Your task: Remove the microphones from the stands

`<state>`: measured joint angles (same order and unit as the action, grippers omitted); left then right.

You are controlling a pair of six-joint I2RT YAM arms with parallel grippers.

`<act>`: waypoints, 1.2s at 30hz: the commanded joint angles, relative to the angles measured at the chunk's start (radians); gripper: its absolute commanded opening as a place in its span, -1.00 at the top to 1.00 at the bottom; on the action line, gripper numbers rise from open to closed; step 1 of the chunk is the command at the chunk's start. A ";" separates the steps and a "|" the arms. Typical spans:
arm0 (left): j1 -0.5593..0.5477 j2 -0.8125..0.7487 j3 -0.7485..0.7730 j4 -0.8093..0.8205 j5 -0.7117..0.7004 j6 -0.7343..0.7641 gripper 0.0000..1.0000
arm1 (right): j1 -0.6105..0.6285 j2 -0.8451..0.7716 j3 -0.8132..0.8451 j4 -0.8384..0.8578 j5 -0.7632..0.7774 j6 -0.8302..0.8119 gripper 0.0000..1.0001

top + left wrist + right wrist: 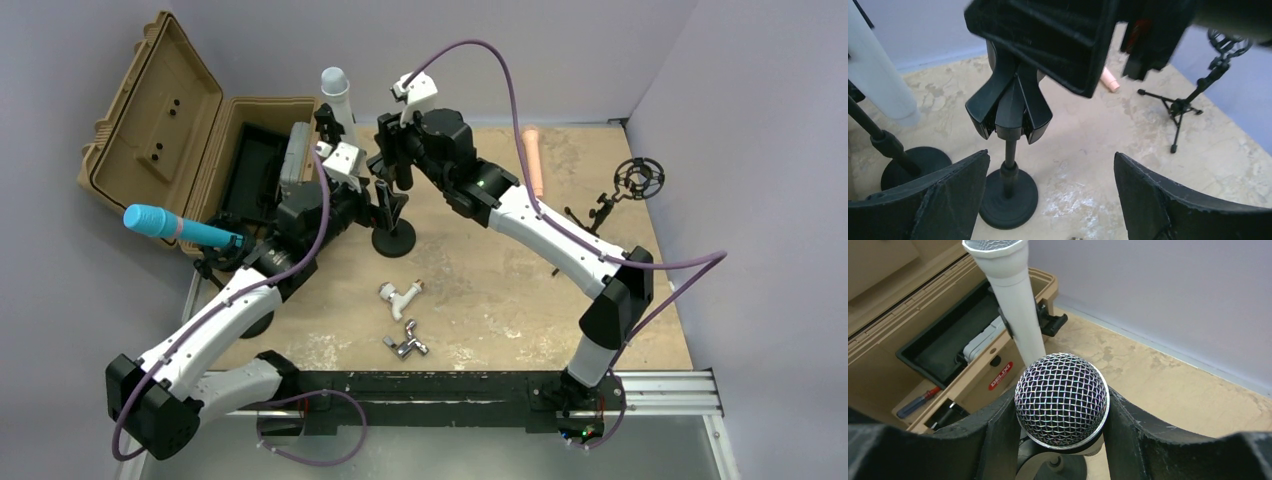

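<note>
A black microphone with a silver mesh head [1062, 399] sits between my right gripper's fingers [1003, 425]. My right gripper [1062, 407] is shut on its head, above the black round-base stand [395, 238]. The microphone's body is hidden, so I cannot tell whether it still sits in the clip. In the left wrist view the stand's forked clip [1010, 107] and its base [1008, 197] show under the right gripper's body [1048, 40]. My left gripper [1050, 159] is open and empty, just to the left of the stand post; it also shows in the top view [372, 208].
A white microphone [337, 95] stands on another stand by the open tan case [180, 130]. A blue microphone [165, 225] sits on a stand at left. A peach microphone [533, 160] and a tripod with shock mount [635, 182] are at right. Metal fittings [402, 297] lie mid-table.
</note>
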<state>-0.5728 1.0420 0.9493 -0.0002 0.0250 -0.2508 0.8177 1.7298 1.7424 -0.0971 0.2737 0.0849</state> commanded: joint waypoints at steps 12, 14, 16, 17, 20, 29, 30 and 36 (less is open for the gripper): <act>0.000 0.027 -0.039 0.190 -0.129 0.085 -0.58 | 0.034 -0.047 -0.004 0.024 0.032 0.081 1.00; 0.011 0.034 -0.033 0.188 -0.101 0.069 -0.74 | 0.035 -0.050 -0.003 0.024 0.025 0.078 1.00; 0.032 0.049 -0.024 0.193 -0.063 0.057 -0.78 | 0.035 -0.053 -0.002 0.025 0.019 0.075 1.00; 0.041 0.055 -0.019 0.196 -0.051 0.055 -0.77 | 0.035 -0.053 0.000 0.026 0.016 0.073 1.00; 0.069 0.069 -0.014 0.219 0.016 0.049 -0.72 | 0.037 -0.052 0.005 0.026 0.009 0.067 1.00; 0.083 0.119 0.017 0.239 0.130 0.060 -0.57 | 0.048 -0.029 0.037 0.008 -0.002 0.064 1.00; 0.088 0.121 0.018 0.243 0.140 0.061 -0.54 | 0.050 -0.027 0.038 0.007 -0.003 0.064 1.00; 0.118 0.152 0.056 0.228 0.226 0.034 0.43 | 0.063 -0.019 0.045 0.005 0.006 0.059 1.00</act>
<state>-0.4641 1.1755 0.9314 0.1787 0.1417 -0.1925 0.8516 1.7298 1.7458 -0.1047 0.3042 0.0841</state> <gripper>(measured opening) 0.515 0.508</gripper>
